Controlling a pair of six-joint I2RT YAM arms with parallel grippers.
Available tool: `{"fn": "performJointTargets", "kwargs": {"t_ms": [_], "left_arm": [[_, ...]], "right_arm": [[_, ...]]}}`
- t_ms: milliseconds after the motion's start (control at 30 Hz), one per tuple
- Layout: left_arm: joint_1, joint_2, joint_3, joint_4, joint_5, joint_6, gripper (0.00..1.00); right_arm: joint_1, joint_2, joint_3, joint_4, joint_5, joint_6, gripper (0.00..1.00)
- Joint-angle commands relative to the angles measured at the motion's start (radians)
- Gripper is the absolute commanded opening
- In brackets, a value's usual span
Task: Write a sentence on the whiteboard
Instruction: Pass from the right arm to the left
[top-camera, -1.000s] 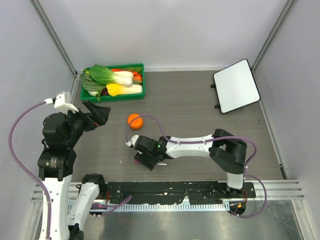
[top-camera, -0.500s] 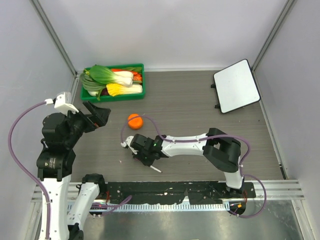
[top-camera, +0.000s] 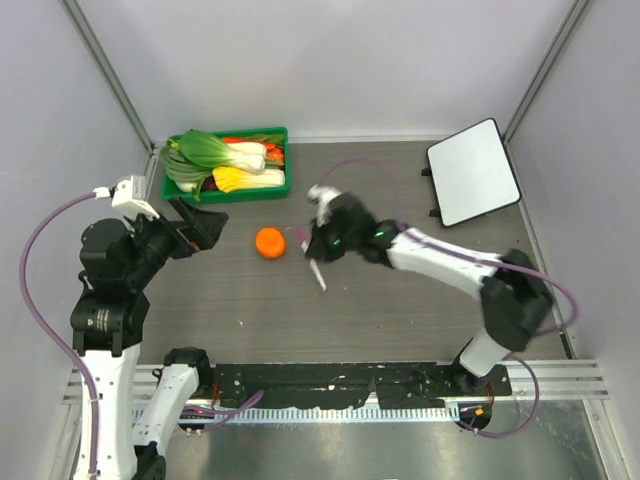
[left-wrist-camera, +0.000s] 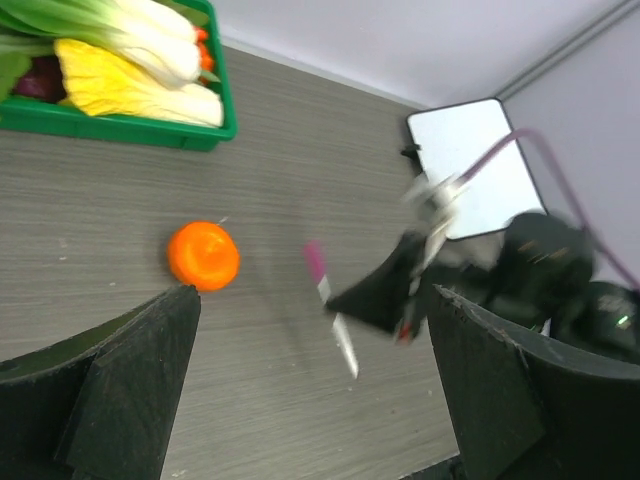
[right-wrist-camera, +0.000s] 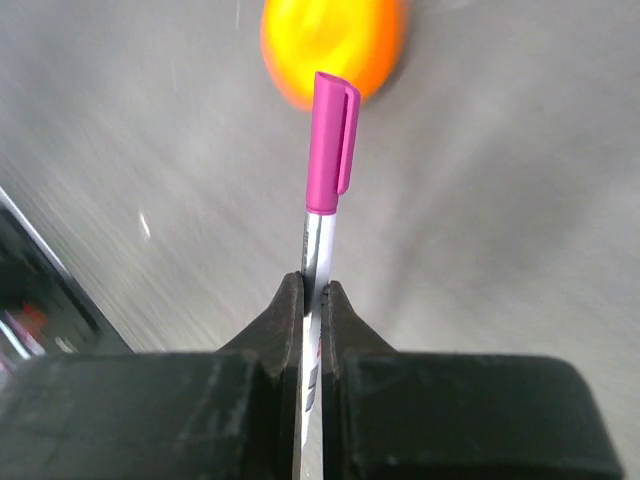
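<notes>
Right gripper (right-wrist-camera: 315, 290): clamped on the marker (right-wrist-camera: 331, 130) by its pale barrel, pink cap on; centre of the top view.
Left gripper (top-camera: 203, 228): jaws wide, holding nothing, at the left.
Whiteboard (top-camera: 473, 172): upper right, lying askew, no writing visible.
Step in hand: carry the marker to the middle of the table. The cap probably has to come off before writing, and the grip should stay square.
Room: bare table (top-camera: 400, 210) lies between. The orange (top-camera: 269, 242) is just left of the marker. The whiteboard crowds the right wall, so approach from its lower left.
</notes>
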Motion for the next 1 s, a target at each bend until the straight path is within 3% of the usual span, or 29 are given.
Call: {"fn": "performJointTargets", "kwargs": {"t_ms": [0, 133, 233, 467, 700, 800, 967], "left_arm": [[0.005, 0.060, -0.046, 0.146, 0.172, -0.071, 1.00], [-0.024, 0.140, -0.130, 0.336, 0.309, -0.189, 1.00], [-0.126, 0.218, -0.158, 0.456, 0.297, -0.221, 1.00], [-0.456, 0.537, -0.049, 0.622, 0.248, -0.191, 0.98], [-0.587, 0.743, 0.042, 0.749, 0.303, -0.200, 0.94], [-0.608, 0.797, 0.060, 0.775, 0.321, -0.204, 0.84], [-0.615, 0.831, 0.051, 0.833, 0.349, -0.227, 0.48]], "right_arm": [[-0.222, -0.315, -0.125, 0.308, -0.120, 0.284, 0.01], [-0.378, -0.485, -0.213, 0.388, -0.144, 0.402, 0.01], [-0.435, -0.566, -0.242, 0.384, -0.148, 0.442, 0.01], [-0.463, -0.659, -0.311, 0.388, -0.187, 0.528, 0.01], [-0.471, -0.672, -0.338, 0.414, -0.199, 0.570, 0.01], [-0.477, -0.664, -0.330, 0.418, -0.203, 0.576, 0.01], [-0.480, -0.650, -0.318, 0.416, -0.203, 0.588, 0.00]]}}
